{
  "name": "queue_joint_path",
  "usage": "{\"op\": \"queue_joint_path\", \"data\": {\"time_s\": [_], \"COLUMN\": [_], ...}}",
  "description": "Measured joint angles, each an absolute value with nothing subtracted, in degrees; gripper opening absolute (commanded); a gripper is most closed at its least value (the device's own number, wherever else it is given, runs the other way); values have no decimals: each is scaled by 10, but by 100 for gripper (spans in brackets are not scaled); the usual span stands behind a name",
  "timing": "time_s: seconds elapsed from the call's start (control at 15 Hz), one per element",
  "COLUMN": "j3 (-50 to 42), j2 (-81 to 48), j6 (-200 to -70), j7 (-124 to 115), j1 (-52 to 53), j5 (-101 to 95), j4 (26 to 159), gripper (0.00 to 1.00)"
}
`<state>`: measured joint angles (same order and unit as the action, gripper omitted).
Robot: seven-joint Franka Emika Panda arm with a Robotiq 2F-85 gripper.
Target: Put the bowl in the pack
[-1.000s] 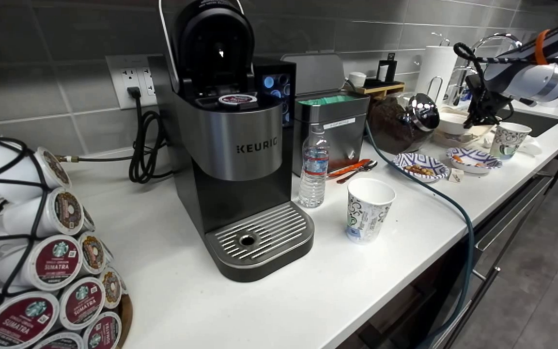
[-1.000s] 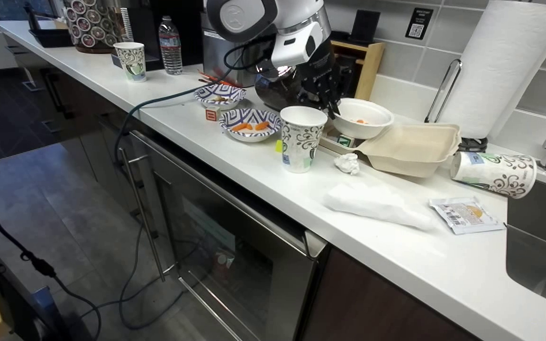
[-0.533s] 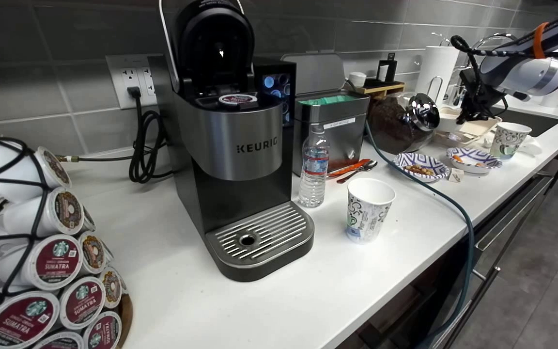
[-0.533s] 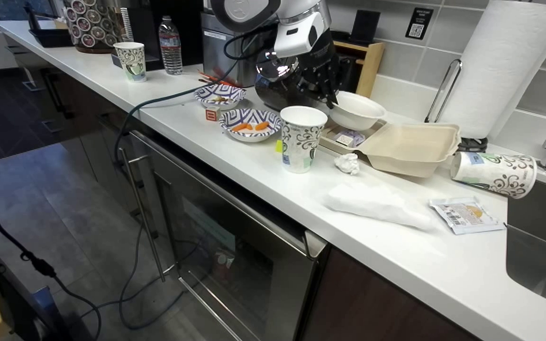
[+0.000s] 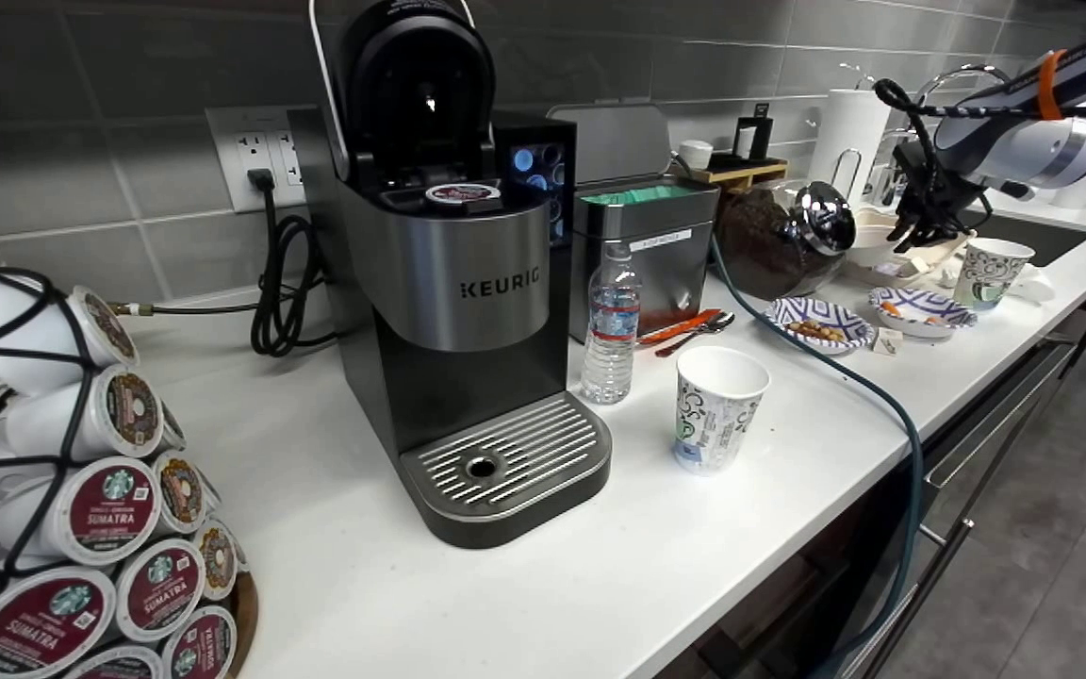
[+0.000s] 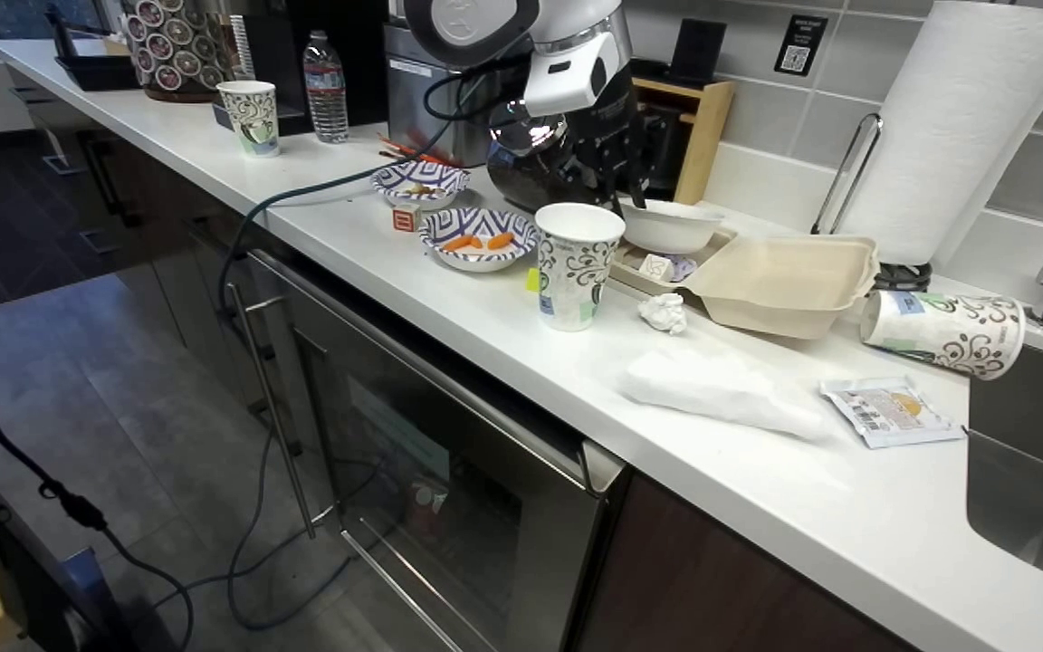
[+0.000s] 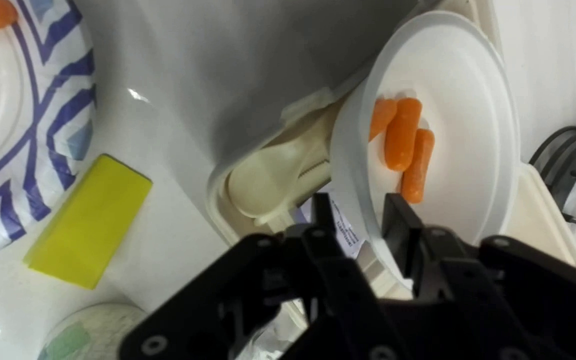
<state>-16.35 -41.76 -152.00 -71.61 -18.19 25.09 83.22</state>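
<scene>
The white bowl [image 6: 671, 228] holds several orange carrots [image 7: 404, 134]. It sits in the near half of the beige clamshell pack [image 6: 784, 285], a little tilted. It also shows in the wrist view [image 7: 468, 100] and, partly behind my gripper, in an exterior view [image 5: 871, 243]. My gripper [image 7: 360, 215] is open. The bowl's rim passes between its fingers, closer to the finger on the bowl's inner side; a gap shows on the other side. In an exterior view my gripper [image 6: 627, 201] is at the bowl's edge with the fingertips apart.
A patterned cup [image 6: 578, 267] stands close in front of the pack. Blue-patterned bowls [image 6: 476, 240] lie beside it, near a glass jar [image 5: 779, 236]. A paper towel roll [image 6: 956, 136], a fallen cup [image 6: 942, 330] and the sink [image 6: 1028, 489] lie on the far side.
The bowl moved slightly toward the jar with my gripper, then dropped into the pack and became more level. My gripper opened and let go of its rim.
</scene>
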Motion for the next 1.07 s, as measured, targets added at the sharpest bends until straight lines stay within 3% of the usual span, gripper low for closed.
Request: {"op": "queue_joint_path", "data": {"time_s": [0.33, 1.07], "j3": [-166, -187], "j2": [-389, -129], "j6": [-1477, -1206], "j7": [-693, -429], "j1": [-185, -206], "j5": [226, 161], "j4": [835, 1034], "gripper": [99, 100]}}
